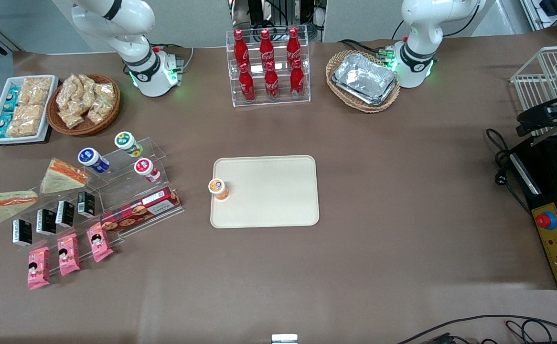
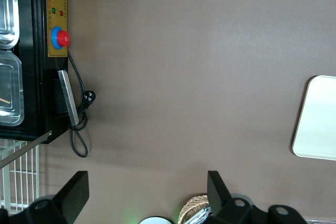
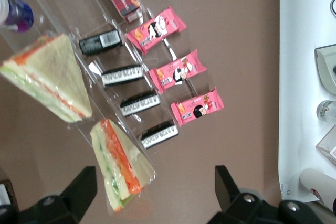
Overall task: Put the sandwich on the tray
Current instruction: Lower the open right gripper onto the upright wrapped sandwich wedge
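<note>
Lying toward the working arm's end of the table, sandwich [image 1: 4, 205]; sitting mid-table, well apart, tray [image 1: 269, 191], bearing a cup [image 1: 218, 188] at its edge; hovering above the sandwich, fingers spread, gripper [image 3: 155, 182]

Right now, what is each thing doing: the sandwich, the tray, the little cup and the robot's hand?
tray: flat, holding only the cup.
cup: upright, lid on.
sandwich: wrapped, lying down, not on the tray.
hand: open, empty, above the sandwich.

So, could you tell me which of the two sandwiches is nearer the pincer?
The long sandwich with orange and green stripes, at the working arm's table edge; the open pincer hovers over it, while the shorter wedge lies farther off.
</note>
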Tool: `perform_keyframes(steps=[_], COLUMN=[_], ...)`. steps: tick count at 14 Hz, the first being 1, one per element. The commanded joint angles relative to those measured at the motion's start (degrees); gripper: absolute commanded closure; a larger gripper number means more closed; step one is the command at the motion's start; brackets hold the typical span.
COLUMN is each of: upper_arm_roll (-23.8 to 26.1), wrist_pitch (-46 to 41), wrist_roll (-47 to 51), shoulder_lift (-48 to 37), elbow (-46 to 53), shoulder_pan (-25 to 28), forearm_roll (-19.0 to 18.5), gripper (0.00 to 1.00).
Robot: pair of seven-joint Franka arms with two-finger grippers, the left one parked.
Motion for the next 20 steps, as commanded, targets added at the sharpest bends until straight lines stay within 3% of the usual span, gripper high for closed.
perform_keyframes(steps=[1,5,11,14,20], upper_arm_roll=[0.0,0.7,0.9,0.8,0.7], wrist_pitch=[0.5,0.4,1.0,1.7,1.6], wrist_roll=[-6.8,-11.8,-21.8,-30.3,-32.8], shoulder_lift=[0.7,1.5,4.2,5.6,6.6], elbow=[0.8,0.8,0.8,0.7,-0.7], shoulder_pan=[-3.8,-8.1,-9.0,-9.0,-9.2], forearm_roll=[2.5,3.6,3.8,8.2,7.6], gripper=[0.00,0.00,0.00,0.00,0.00])
